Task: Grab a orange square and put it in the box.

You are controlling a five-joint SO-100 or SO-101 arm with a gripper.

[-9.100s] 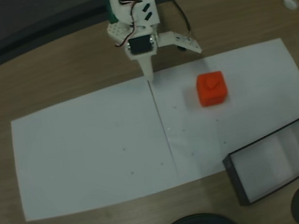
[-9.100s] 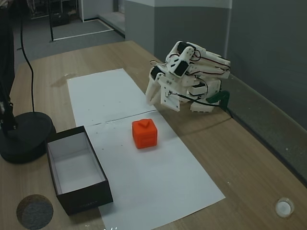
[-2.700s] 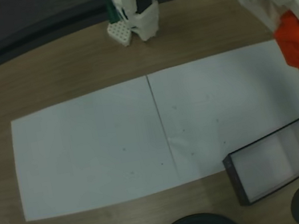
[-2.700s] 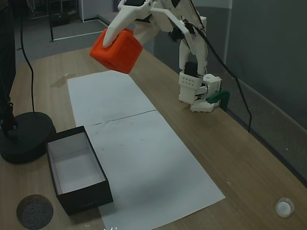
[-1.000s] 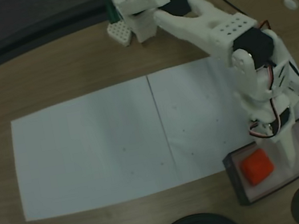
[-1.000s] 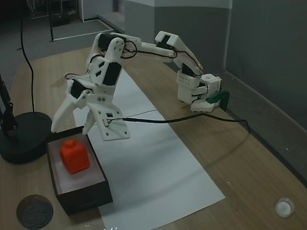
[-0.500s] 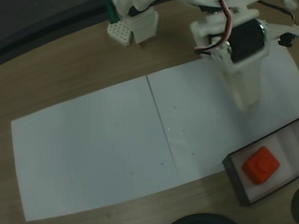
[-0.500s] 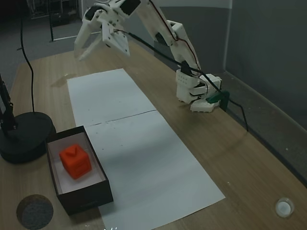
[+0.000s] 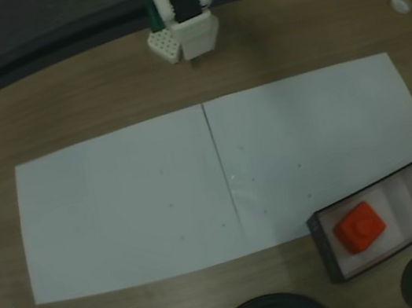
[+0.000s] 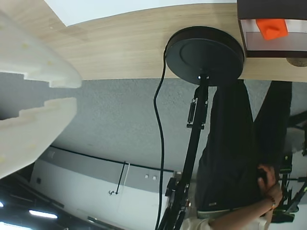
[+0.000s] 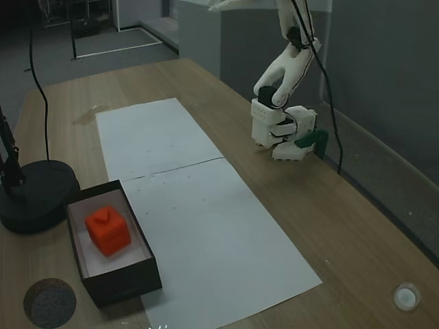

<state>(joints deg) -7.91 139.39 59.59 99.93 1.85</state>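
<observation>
Both fixed views show one orange square (image 9: 359,227) resting inside one box (image 9: 323,249) (near the left end of the white floor in a fixed view). One gripper (image 10: 72,93) is seen at the wrist view's left edge, its jaws slightly parted, nothing held.

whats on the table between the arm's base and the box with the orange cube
Only white paper and bare wood lie between the arm's base and the box holding the orange cube, in both fixed views.
</observation>
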